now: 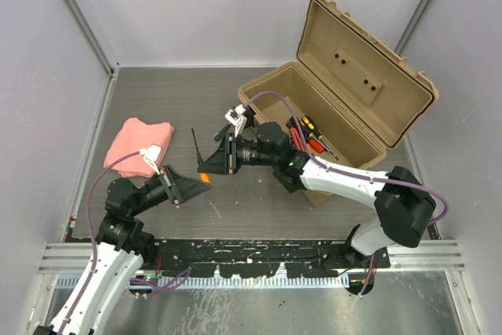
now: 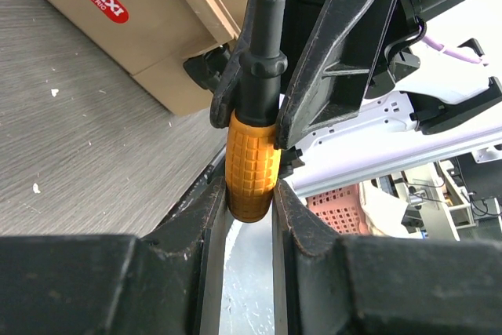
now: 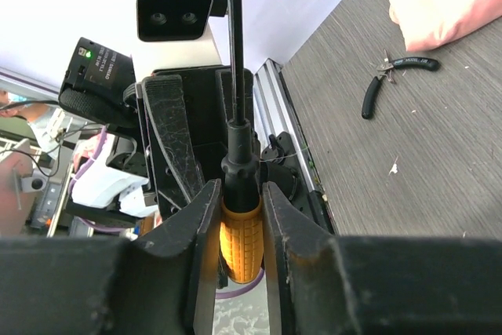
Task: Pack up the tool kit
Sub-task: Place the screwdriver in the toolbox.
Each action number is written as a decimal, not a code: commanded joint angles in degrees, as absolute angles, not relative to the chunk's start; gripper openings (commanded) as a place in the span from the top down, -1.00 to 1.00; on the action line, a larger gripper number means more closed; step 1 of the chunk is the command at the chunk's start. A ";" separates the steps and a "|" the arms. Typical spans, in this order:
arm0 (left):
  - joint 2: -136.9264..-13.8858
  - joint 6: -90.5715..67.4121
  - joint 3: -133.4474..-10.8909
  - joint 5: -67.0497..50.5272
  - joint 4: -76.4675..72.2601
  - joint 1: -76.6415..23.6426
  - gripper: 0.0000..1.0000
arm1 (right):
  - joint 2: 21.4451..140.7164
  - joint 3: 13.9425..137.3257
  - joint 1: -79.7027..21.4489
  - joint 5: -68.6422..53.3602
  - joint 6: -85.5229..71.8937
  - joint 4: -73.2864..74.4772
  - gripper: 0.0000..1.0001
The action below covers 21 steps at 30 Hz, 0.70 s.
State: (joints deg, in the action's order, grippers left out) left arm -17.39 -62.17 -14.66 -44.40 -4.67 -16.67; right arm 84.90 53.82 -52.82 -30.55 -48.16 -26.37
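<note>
Left fingers [image 2: 205, 217] nearly closed, clamped on the butt of the orange-handled screwdriver [image 2: 252, 166]; right fingers [image 3: 282, 225] likewise narrowed, pressing both sides of the same handle beside its black collar; screwdriver held between the two arms above the worktop [image 1: 157, 92], just left of the open tan case [image 1: 271, 88]; red- and black-handled tools [image 1: 310, 135] lie inside the case; pliers [image 3: 396, 76] rest on the worktop near the pink cloth [image 1: 137, 147].

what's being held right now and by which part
The orange-handled screwdriver, held by both arms: the left pincer clamps the butt end of the orange grip, and the right pincer clamps the black collar just above it.
</note>
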 commanded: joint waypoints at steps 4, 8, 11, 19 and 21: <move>-17.29 -58.93 -18.33 -46.41 -2.35 -16.79 1.00 | 84.90 58.62 -53.17 -29.13 -46.16 -24.56 0.56; -17.14 -58.18 -19.44 -46.28 -1.49 -16.79 1.00 | 85.11 59.43 -53.17 -28.76 -44.83 -22.97 0.28; -17.24 -58.01 -19.46 -46.19 -1.81 -16.79 1.00 | 85.87 59.71 -53.17 -29.51 -45.56 -23.39 0.36; -16.67 -57.14 -19.94 -43.46 0.36 -16.80 1.00 | 83.86 58.25 -53.17 -26.72 -44.77 -24.08 0.96; -16.47 -57.17 -19.94 -43.37 0.72 -16.79 0.67 | 81.75 57.68 -53.25 -22.68 -42.62 -22.11 0.99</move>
State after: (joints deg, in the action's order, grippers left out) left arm -17.37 -58.57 -16.91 -43.88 1.32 -16.75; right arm 85.97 57.12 -52.93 -28.99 -46.35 -21.39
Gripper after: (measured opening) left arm 0.247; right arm 0.281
